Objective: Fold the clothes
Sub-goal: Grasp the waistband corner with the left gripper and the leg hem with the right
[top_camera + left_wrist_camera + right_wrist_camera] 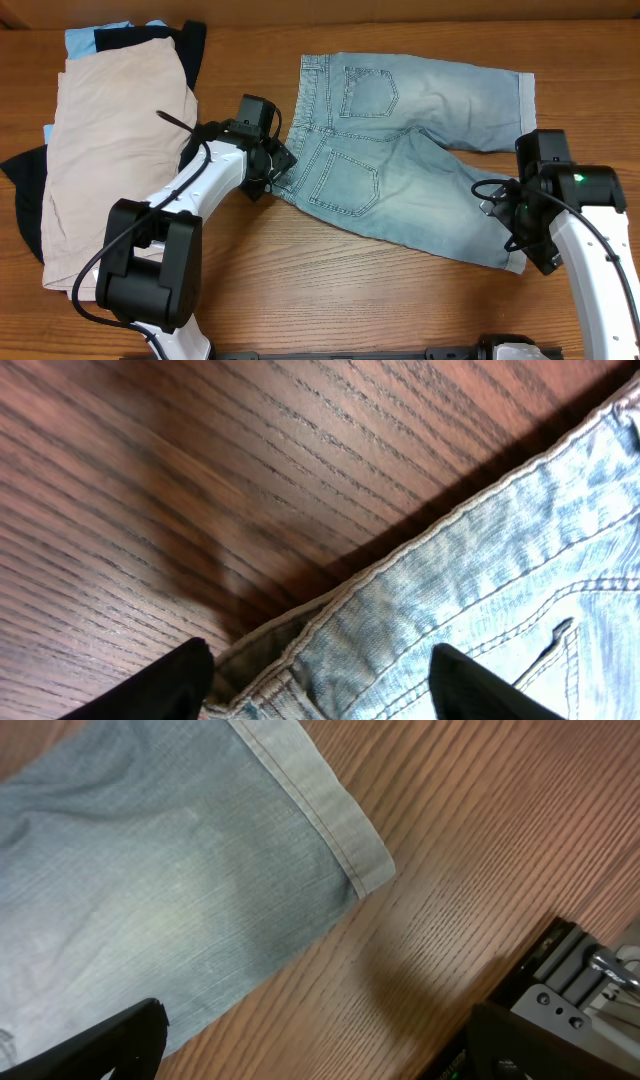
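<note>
Looking from overhead, we see the denim shorts (400,140) spread flat, back pockets up, right of centre on the tabletop (400,300). A pile topped by beige shorts (110,140) lies at upper left. Our left fingers (281,165) sit at the waistband (305,110), our right fingers (520,240) at the lower leg's hem (512,262).

On the left wrist, the fingers stand apart astride the waistband corner, not yet pinching.

On the right wrist, the fingers gape wide above the hem.

Denim looks soft but weighty; we judge the thick seamed edges the surest hold.
</note>
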Available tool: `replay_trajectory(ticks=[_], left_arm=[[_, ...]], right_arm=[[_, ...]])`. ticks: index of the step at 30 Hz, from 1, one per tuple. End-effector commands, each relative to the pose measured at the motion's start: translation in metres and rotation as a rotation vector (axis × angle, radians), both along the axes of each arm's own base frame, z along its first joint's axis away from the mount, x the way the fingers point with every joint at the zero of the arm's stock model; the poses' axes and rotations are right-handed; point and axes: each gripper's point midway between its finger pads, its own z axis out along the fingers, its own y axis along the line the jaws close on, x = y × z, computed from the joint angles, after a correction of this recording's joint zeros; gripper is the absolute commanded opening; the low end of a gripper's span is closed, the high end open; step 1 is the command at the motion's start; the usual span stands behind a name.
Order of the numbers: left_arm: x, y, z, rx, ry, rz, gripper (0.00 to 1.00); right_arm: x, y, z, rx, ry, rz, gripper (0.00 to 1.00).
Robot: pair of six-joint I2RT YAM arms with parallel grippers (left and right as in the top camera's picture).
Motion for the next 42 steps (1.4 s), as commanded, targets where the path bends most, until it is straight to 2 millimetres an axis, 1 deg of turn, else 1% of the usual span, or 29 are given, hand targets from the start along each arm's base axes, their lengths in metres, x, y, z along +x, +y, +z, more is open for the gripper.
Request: replay_trajectory(ticks=[1, 3, 6, 10, 11, 13, 14, 15, 17, 20, 22, 23, 24, 25, 28, 31, 33, 35, 39, 42], left_arm=[[-0.002, -0.003, 0.009, 0.014, -0.028, -0.053, 0.69], [-0.005, -0.005, 0.009, 0.009, -0.016, -0.065, 0.66], [-0.004, -0.005, 0.009, 0.017, -0.032, -0.133, 0.65], [-0.003, -0.002, 0.01, 0.02, -0.053, -0.267, 0.63], [-0.004, -0.003, 0.011, 0.012, -0.062, -0.331, 0.65], [-0.009, -0.008, 0.012, -0.013, -0.074, -0.468, 0.72], [-0.013, -0.009, 0.012, -0.024, -0.068, -0.511, 0.75], [-0.017, -0.008, 0.011, -0.026, -0.054, -0.53, 0.8], [-0.026, -0.006, 0.008, -0.021, -0.018, -0.535, 0.99], [-0.031, -0.01, 0.007, -0.024, 0.0, -0.543, 1.0], [-0.032, -0.011, 0.006, -0.015, 0.008, -0.507, 1.0], [-0.031, -0.01, 0.004, -0.001, 0.017, -0.462, 0.98], [-0.031, -0.008, 0.002, 0.018, 0.024, -0.41, 0.92], [-0.03, -0.006, 0.0, 0.039, 0.027, -0.365, 0.88], [-0.03, -0.001, -0.005, 0.099, 0.032, -0.285, 0.79], [-0.032, -0.001, -0.007, 0.126, 0.032, -0.279, 0.74], [-0.031, -0.003, -0.008, 0.129, 0.024, -0.284, 0.74], [-0.028, -0.004, -0.009, 0.135, 0.006, -0.286, 0.7], [-0.02, 0.0, -0.014, 0.176, -0.027, -0.276, 0.55], [-0.014, -0.001, -0.021, 0.176, -0.037, -0.274, 0.46]], right_arm=[[-0.001, 0.001, -0.006, 0.007, -0.001, -0.007, 1.0], [0.001, 0.001, -0.008, 0.01, -0.012, -0.007, 1.0], [0.002, 0.001, -0.008, 0.01, -0.015, -0.007, 0.99], [0.002, 0.0, -0.008, 0.005, -0.013, 0.003, 0.99], [0.003, 0.0, -0.009, 0.005, -0.014, 0.01, 0.99], [0.004, 0.0, -0.008, 0.005, -0.019, 0.013, 1.0], [0.005, 0.0, -0.008, 0.005, -0.021, 0.012, 1.0], [0.005, 0.0, -0.008, 0.005, -0.024, 0.013, 1.0], [0.007, 0.0, -0.008, 0.005, -0.032, 0.013, 1.0], [0.009, 0.0, -0.008, 0.005, -0.041, 0.013, 1.0], [0.01, 0.0, -0.008, 0.005, -0.043, 0.016, 1.0], [0.01, 0.0, -0.008, 0.004, -0.043, 0.016, 1.0], [0.01, 0.0, -0.008, 0.004, -0.043, 0.016, 1.0], [0.01, 0.0, -0.008, 0.004, -0.042, 0.016, 1.0], [0.01, 0.0, -0.008, 0.004, -0.042, 0.016, 0.99], [0.01, 0.0, -0.008, 0.004, -0.043, 0.016, 0.99], [0.011, 0.0, -0.008, 0.005, -0.046, 0.016, 0.99], [0.011, 0.001, -0.008, 0.008, -0.047, 0.015, 0.99], [0.011, 0.001, -0.008, 0.008, -0.045, 0.016, 0.99], [0.011, 0.001, -0.009, 0.008, -0.047, 0.015, 0.99]])
